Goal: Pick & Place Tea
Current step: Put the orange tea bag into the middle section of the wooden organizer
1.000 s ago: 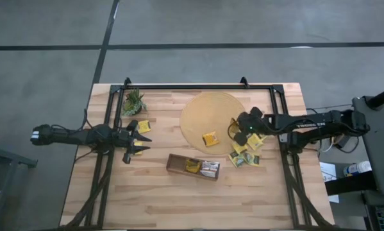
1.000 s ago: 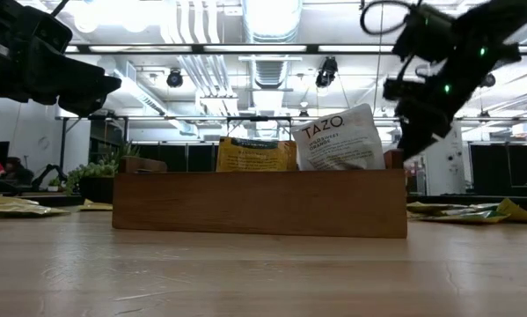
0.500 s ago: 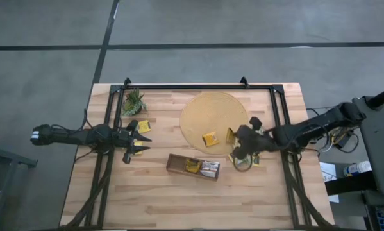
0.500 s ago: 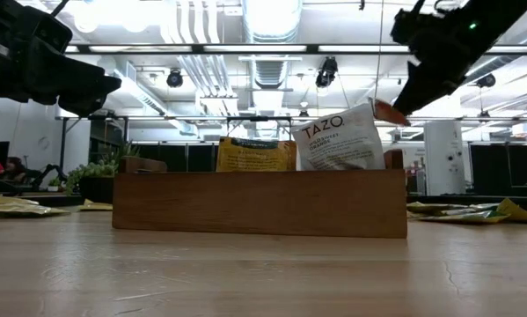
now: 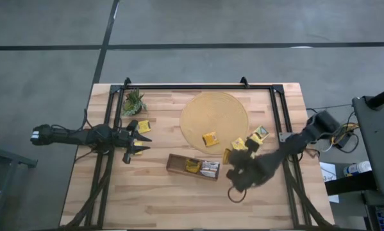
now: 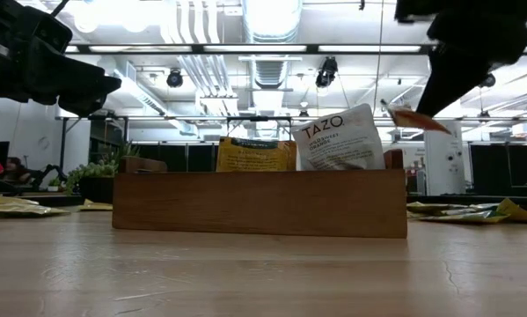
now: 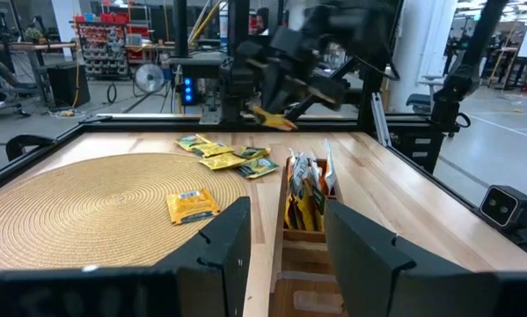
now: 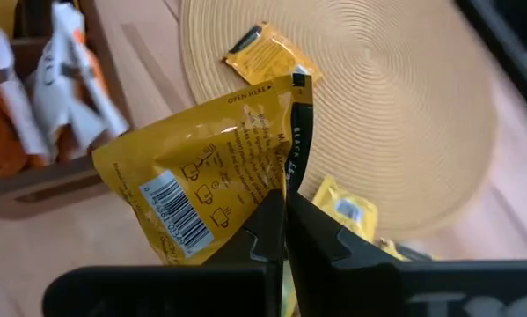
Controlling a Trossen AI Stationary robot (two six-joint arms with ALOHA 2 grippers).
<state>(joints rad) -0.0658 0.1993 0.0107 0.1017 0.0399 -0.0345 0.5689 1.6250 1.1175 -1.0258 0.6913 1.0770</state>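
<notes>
My right gripper (image 5: 238, 173) hovers past the right end of the dark brown tray (image 5: 192, 167), shut on a yellow tea sachet (image 8: 206, 189) that also shows in the low view (image 6: 413, 119). The tray holds several upright sachets (image 6: 338, 139). One sachet (image 5: 209, 138) lies flat on the round woven mat (image 5: 214, 115). A few more (image 5: 240, 145) lie by the mat's right edge, and another sachet (image 5: 143, 126) lies near the plant. My left gripper (image 5: 138, 138) waits open above the table's left side. My right gripper pinches the yellow sachet between its two shut fingers (image 8: 272, 231) at one edge (image 8: 279, 195), by the dark printed strip. The sachet is lifted clear of the table and sticks out tilted beyond the fingertips, above the tray's right end.
A small green plant (image 5: 134, 101) stands at the far left corner. A black frame (image 5: 198, 86) runs along the table's far edge and down both sides. Bare wood lies between the tray and the near edge (image 5: 192, 205).
My right gripper has moved from the sachets at the mat's right edge toward the near edge and the tray's right end. It carries a yellow sachet, now lifted clear of the table. My left arm has kept still.
</notes>
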